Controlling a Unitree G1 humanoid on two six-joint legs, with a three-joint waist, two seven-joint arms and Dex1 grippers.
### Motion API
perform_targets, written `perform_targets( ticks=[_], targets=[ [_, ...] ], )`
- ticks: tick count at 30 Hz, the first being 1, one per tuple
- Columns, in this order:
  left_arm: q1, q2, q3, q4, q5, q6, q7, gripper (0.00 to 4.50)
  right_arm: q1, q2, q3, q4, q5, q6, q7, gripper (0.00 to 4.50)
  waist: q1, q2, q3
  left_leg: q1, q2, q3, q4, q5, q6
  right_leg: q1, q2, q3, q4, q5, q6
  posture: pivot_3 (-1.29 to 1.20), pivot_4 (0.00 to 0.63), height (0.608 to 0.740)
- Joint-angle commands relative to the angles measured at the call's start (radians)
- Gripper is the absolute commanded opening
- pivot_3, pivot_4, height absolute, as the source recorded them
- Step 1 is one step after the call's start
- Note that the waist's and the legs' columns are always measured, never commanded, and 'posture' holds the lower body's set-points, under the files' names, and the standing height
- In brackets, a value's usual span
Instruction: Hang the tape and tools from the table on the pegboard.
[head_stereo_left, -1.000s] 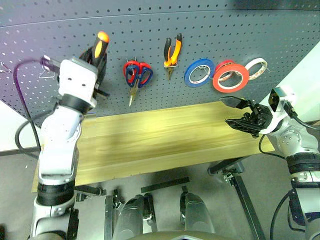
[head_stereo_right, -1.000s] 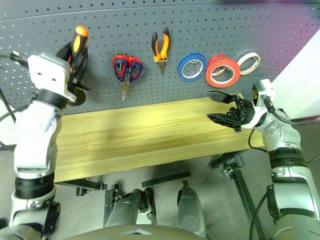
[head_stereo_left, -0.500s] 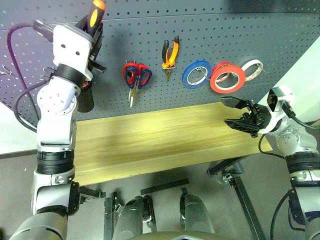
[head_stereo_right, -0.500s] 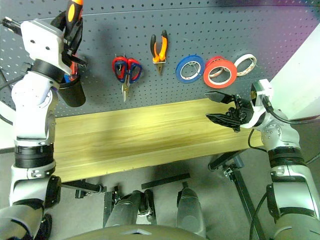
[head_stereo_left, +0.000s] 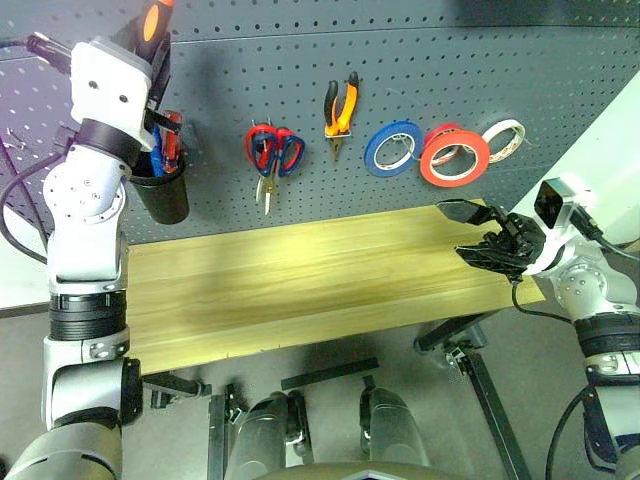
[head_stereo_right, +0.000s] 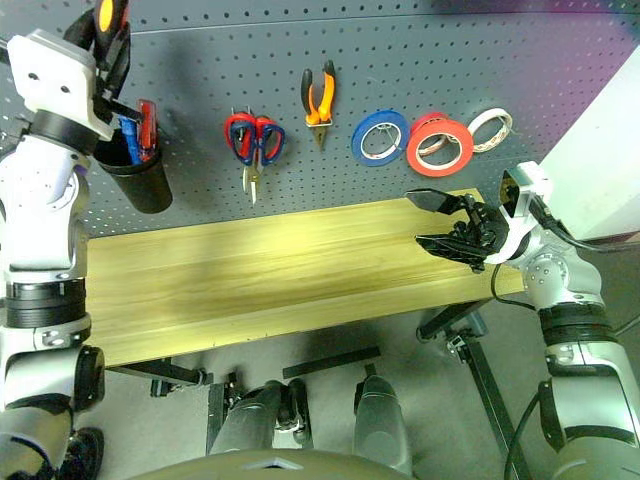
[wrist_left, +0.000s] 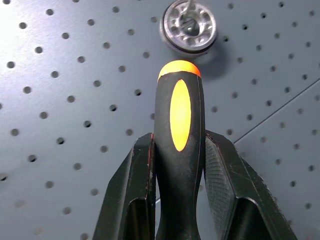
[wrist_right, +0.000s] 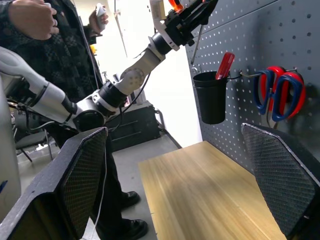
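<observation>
My left gripper (wrist_left: 179, 145) is shut on the black-and-orange handle of the screwdriver (wrist_left: 179, 110), held high against the dark grey pegboard (head_stereo_left: 420, 70) at its upper left. The handle points up, and the thin shaft (wrist_right: 199, 35) hangs above a black cup (head_stereo_left: 165, 195). The orange-and-black pliers (head_stereo_left: 342, 105) and the wide orange-red tape (head_stereo_left: 455, 155) hang on the pegboard. Scissors with red and blue handles (head_stereo_left: 272, 150) hang overlapped between the cup and the pliers. My right gripper (head_stereo_left: 452, 230) stands open over the right end of the wooden table (head_stereo_left: 320, 280), with nothing in it.
The cup on the pegboard holds a red and a blue utility knife. A blue roll (head_stereo_left: 395, 147) and a small pale roll (head_stereo_left: 505, 138) flank the tape. A round metal fitting (wrist_left: 189, 25) sits on the board just past the handle. A person (wrist_right: 45, 50) stands beyond the table's left end.
My left arm has lifted the screwdriver up and to the left along the pegboard, uncovering the black cup. The right gripper has stayed about where it was, still open.
</observation>
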Motion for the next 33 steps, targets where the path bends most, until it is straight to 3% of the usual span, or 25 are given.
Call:
perform_targets(
  ticks=[1,8,24,33],
  targets=[
    [-0.030,0.030,0.034,0.045,0.004,-0.067,0.010,0.97,-0.005,-0.025,-0.021,-0.027,0.007,-0.009,0.006,4.50,0.000,0.000,0.000,0.000,0.000,0.000,0.000,0.000,0.000,-0.001,0.000,0.000,0.000,0.000,0.000,-0.21,0.127,0.740],
    [0.011,0.008,0.024,0.134,0.001,-0.163,0.017,0.97,-0.001,-0.031,-0.028,-0.033,0.002,-0.006,0.006,4.50,0.002,0.000,0.000,0.000,0.000,0.000,0.000,0.000,0.001,-0.003,-0.001,0.000,-0.001,0.000,0.000,-0.22,0.140,0.740],
    [-0.107,-0.057,-0.005,0.316,-0.013,-0.258,0.015,0.97,-0.003,-0.029,-0.025,-0.023,-0.027,-0.007,0.006,4.50,0.001,0.000,0.000,-0.001,0.000,0.000,0.001,-0.001,0.001,-0.002,-0.002,0.000,-0.001,0.001,0.000,-0.23,0.150,0.740],
    [0.026,-0.083,-0.014,0.246,-0.001,-0.264,0.029,0.97,-0.004,-0.032,-0.030,-0.015,-0.044,-0.014,0.006,4.50,0.000,0.000,0.000,0.000,0.000,0.000,0.001,-0.001,0.002,-0.002,-0.002,0.000,-0.001,0.001,0.000,-0.24,0.151,0.740]
  ],
)
